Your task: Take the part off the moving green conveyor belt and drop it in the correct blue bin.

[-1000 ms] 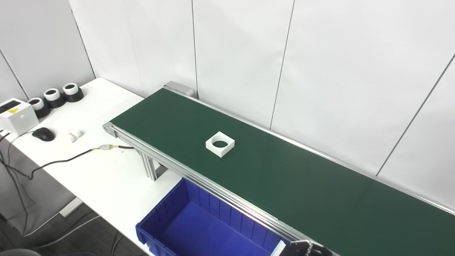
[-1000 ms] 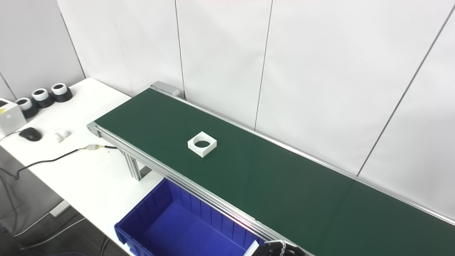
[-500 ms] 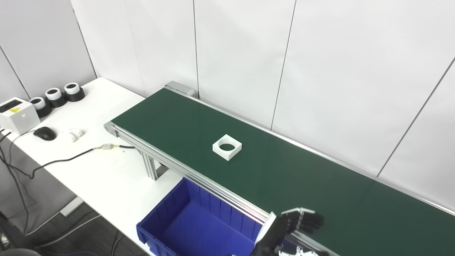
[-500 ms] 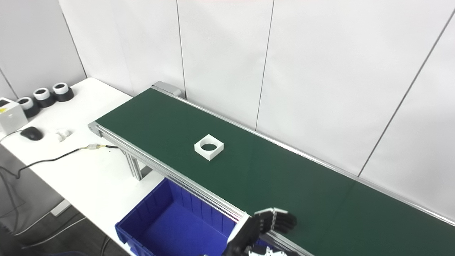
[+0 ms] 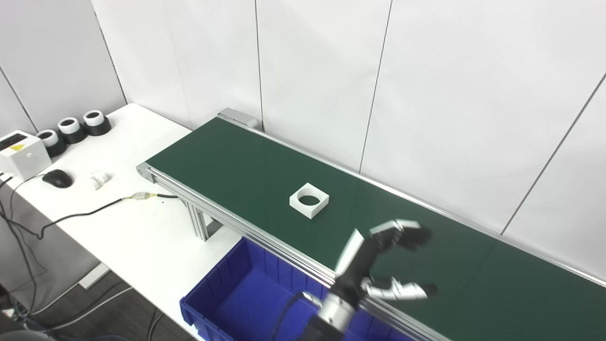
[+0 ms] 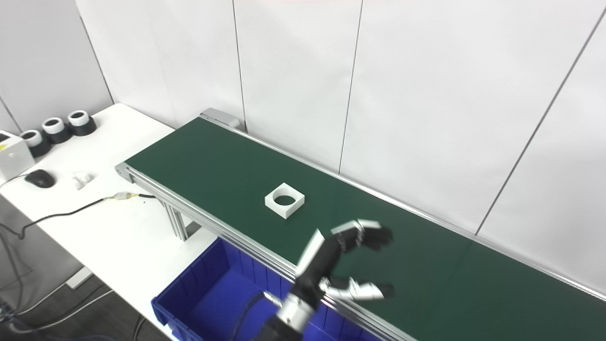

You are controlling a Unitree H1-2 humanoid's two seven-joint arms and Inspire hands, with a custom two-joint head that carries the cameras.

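Observation:
A white square part with a round hole (image 5: pixel 309 200) lies flat on the green conveyor belt (image 5: pixel 227 156), near the belt's middle. My left hand (image 5: pixel 364 258) hovers over the belt's near side, to the right of the part and a short way off, not touching it. It is open: the fingers (image 5: pixel 402 232) curl above and the thumb (image 5: pixel 397 291) sticks out below, with nothing between them. A blue bin (image 5: pixel 255 303) stands below the belt's near rail, to the left of my forearm. The right hand is out of sight.
A white table (image 5: pixel 118 222) lies left of the belt with a black cable (image 5: pixel 80 215), a mouse (image 5: pixel 57 178), a white box (image 5: pixel 21 154) and three black-and-white rings (image 5: pixel 71 130). A white panelled wall (image 5: pixel 426 94) runs close behind the belt.
The part has ridden the belt a little to the right. My left hand rose from the bottom edge over the near rail onto the belt and spread its fingers.

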